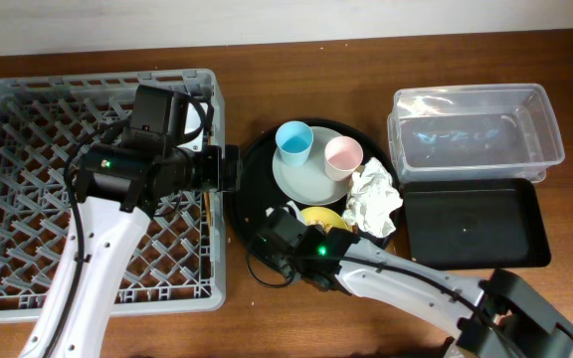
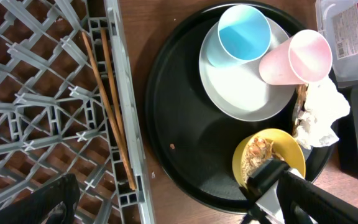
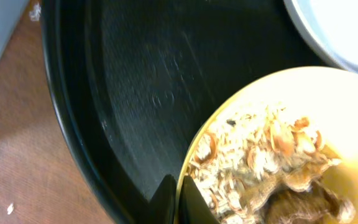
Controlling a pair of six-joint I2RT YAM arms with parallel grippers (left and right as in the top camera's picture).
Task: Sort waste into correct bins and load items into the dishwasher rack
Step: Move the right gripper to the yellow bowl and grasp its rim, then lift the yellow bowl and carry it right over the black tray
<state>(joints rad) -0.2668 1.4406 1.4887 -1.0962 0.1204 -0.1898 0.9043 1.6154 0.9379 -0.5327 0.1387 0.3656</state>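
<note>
Right pincer (image 3: 178,198) is clamped on the rim of the yellow bowl (image 2: 288,150), which holds the food scraps (image 3: 260,162) and sits at the near edge of the black tray (image 2: 179,124). Blue cup (image 2: 244,34) and pink cup (image 2: 294,59) are on the plate (image 2: 241,90) farther back, with the napkin (image 2: 322,112) just right of the bowl. Chopsticks (image 2: 110,106) lie in the rack (image 1: 28,149) by its right wall, and the left pincer (image 1: 229,169) hovers there, wide open.

Label (image 2: 351,25) on clear tub (image 2: 347,70) seemingly reads "Storage Box".
</note>
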